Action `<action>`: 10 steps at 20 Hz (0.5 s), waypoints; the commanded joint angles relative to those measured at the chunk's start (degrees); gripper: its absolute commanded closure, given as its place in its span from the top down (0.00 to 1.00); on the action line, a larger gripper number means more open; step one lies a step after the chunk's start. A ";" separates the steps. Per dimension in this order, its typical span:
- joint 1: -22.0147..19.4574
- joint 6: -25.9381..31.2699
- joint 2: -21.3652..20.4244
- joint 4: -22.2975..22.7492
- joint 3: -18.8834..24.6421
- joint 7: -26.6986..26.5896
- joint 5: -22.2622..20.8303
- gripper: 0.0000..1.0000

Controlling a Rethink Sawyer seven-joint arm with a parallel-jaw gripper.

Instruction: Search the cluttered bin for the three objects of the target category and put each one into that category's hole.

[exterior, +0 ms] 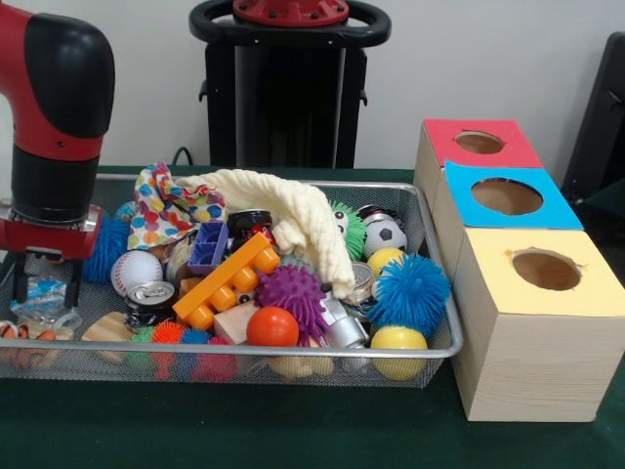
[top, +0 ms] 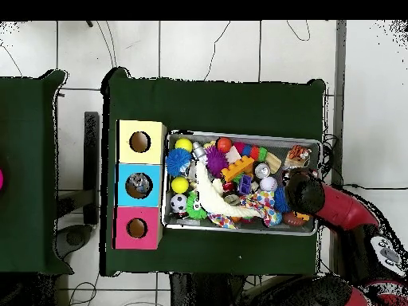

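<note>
Hand (exterior: 46, 283) of the red and black arm (exterior: 49, 107) hangs low over one end of the wire mesh bin (exterior: 293, 186); its black fingers (exterior: 74, 288) reach down around a clear crinkled packet (exterior: 39, 298), and they are spread wide, not pinching. From overhead the arm's dark head covers the hand entirely.

No brand, label or writing can be read anywhere; a small can (exterior: 149, 296) just beside the hand shows only its pull-tab top.

Near the hand lie a baseball (exterior: 135, 269), a blue spiky ball (exterior: 105, 246) partly behind the arm, and a spotted cloth (exterior: 171, 207). Further along the bin are an orange toy brick (exterior: 227, 283) with a purple brick (exterior: 208, 246) by it, a purple spiky ball (exterior: 291, 296) and an orange ball (exterior: 271, 327). A cream cloth (exterior: 293, 217) drapes over the middle and hides what is under it. At the far end from the hand sit a soccer ball (exterior: 385, 234), a large blue spiky ball (exterior: 408, 291) and a yellow ball (exterior: 398, 350) seen partly through the mesh.

Beyond that end, on the green table (exterior: 293, 430), stands the wooden box (exterior: 527, 362) with a red-topped hole (exterior: 479, 143), a blue-topped hole (exterior: 507, 196) and a yellow-topped hole (exterior: 546, 270). Which category is wanted cannot be told.
</note>
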 commanded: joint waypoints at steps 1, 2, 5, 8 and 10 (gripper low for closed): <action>1.02 -2.08 3.67 3.42 6.44 7.92 -1.78 1.00; 1.22 -2.05 3.56 3.44 6.18 8.10 -1.71 1.00; 0.36 -1.64 3.45 3.79 7.24 7.92 -1.34 1.00; -6.63 -2.95 2.14 7.95 16.19 5.41 -1.93 1.00; -10.01 -3.43 1.88 9.99 20.76 4.55 -2.24 1.00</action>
